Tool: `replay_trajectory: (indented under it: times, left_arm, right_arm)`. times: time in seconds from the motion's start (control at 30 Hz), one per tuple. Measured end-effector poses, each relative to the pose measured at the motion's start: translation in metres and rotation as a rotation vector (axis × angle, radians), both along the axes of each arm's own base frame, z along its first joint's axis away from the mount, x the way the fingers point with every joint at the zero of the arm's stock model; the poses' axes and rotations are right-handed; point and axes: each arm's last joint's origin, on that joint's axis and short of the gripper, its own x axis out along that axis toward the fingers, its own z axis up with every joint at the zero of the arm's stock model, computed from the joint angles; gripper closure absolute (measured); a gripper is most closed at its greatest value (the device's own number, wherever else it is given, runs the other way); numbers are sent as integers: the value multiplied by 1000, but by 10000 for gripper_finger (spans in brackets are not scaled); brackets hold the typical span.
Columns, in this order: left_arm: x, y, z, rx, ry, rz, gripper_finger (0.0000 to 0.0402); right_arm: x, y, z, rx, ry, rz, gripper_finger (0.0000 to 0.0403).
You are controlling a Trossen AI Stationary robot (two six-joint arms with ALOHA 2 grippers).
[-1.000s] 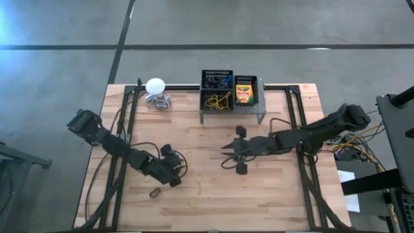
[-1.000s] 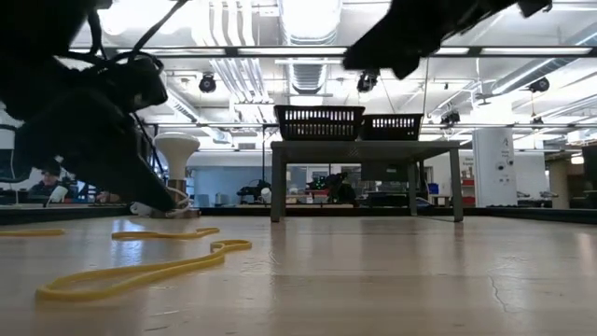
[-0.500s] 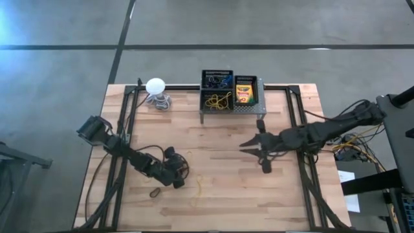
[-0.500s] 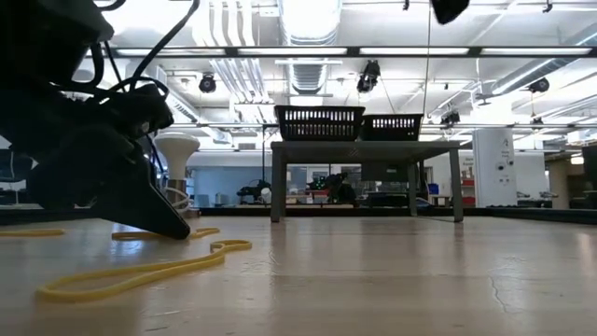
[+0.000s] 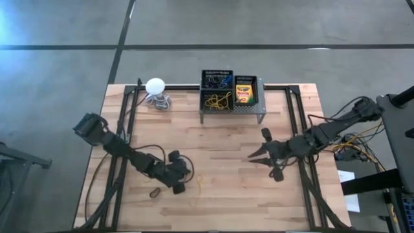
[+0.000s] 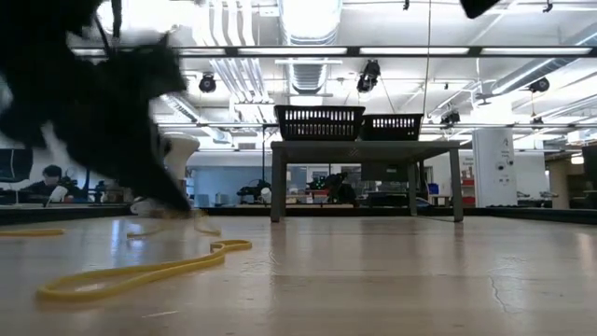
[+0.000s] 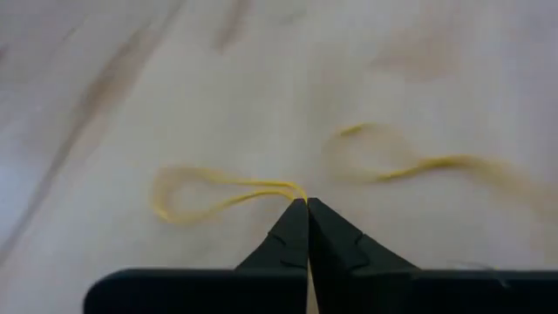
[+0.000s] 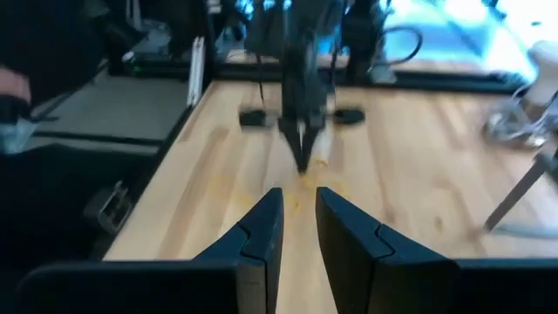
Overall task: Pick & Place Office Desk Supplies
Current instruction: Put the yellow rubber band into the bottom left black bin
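Note:
Three yellow rubber bands lie on the wooden table near its front. My left gripper [image 7: 307, 205] stands with its fingers shut at the end of one band's loop [image 7: 196, 194]. Another band [image 7: 418, 163] lies just beside it and shows closest in the low view [image 6: 140, 271]. In the high view my left gripper [image 5: 182, 180] is at the near left. My right gripper [image 5: 257, 157] hovers open and empty right of the table's middle. A dark loop [image 5: 155, 192] lies near the front edge. My left gripper pinches the end of the yellow rubber band's loop [image 7: 295, 188] at its two fingertips. The fingers slant down onto it from the table's left. The rest of the loop lies slack and flat on the wood.
At the far middle a grey perforated stand [image 5: 255, 111] carries black mesh bins [image 5: 217, 80], one with a crayon box [image 5: 244, 92] and one with yellow bands [image 5: 217, 101]. A white ball with coiled cord [image 5: 156, 86] sits at the far left. Bare wood lies between the arms.
My right gripper has drawn back toward the table's right edge and slightly toward the near edge. My left gripper has shifted a little toward the near edge and right, down onto the yellow rubber band; it shows blurred in the low view.

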Motion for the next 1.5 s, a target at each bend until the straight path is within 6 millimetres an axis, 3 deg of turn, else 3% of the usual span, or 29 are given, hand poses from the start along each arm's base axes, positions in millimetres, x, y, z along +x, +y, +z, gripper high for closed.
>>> replay_trajectory:
  times: [0.27,0.43,0.63,0.77,0.87,1.0,1.17,1.33,1.5]
  left_arm:
    - [44,-14,76,93,15,-104,400]
    - [74,0,123,197,-52,-154,401]
    - [108,42,185,351,-183,-180,401]
    - [121,87,222,497,-234,-142,401]
    - [125,126,238,595,-239,-118,401]
    - [124,181,241,614,-294,-161,401]
    - [116,235,216,544,-309,-190,401]
    - [106,255,180,499,-242,-143,394]
    - [100,253,157,460,-182,-149,373]
  right_arm:
    - [-22,5,-5,-20,75,-102,335]
    - [-26,7,-6,-60,66,-168,335]
    - [-26,6,-9,-72,70,-175,335]
    - [-25,5,-12,-96,59,-225,335]
    - [-25,4,-15,-114,53,-260,335]
    - [-24,4,-18,-109,33,-273,335]
    - [-23,5,-19,-108,8,-267,335]
    - [-23,5,-19,-107,8,-268,335]
    - [-23,5,-19,-107,7,-267,335]
